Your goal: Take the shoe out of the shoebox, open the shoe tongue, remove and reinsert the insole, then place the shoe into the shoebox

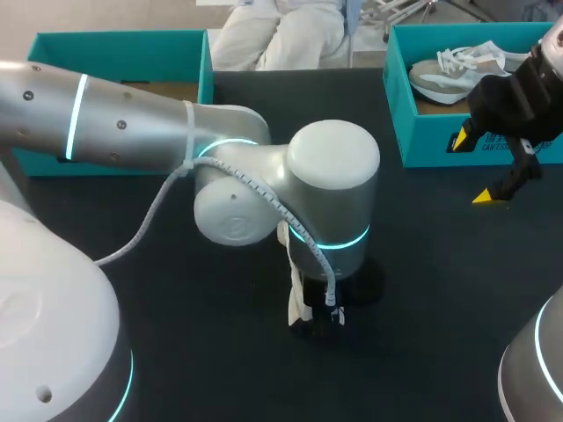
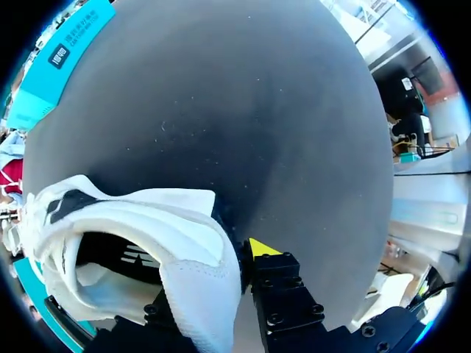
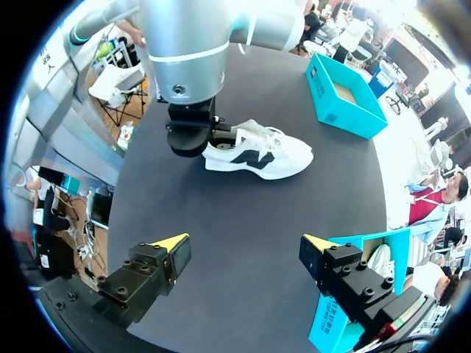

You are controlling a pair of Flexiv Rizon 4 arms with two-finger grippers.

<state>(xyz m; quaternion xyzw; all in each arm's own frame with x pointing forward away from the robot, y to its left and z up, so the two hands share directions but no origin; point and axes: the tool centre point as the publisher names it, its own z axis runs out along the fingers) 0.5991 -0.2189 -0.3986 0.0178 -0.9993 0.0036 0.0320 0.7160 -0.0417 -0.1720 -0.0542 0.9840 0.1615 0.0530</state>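
A white shoe with a black side mark lies on the black table, near its middle. My left gripper comes straight down on the heel and is shut on the heel wall. One yellow fingertip shows outside the heel; the other is hidden behind the white fabric. In the head view my left arm covers nearly all of the shoe; only a white sliver shows. My right gripper hangs open and holds nothing, well apart from the shoe, in front of the right teal shoebox.
The right teal box holds a second pale shoe. Another open teal box stands at the back left. My left arm's wrist stands over the table's middle.
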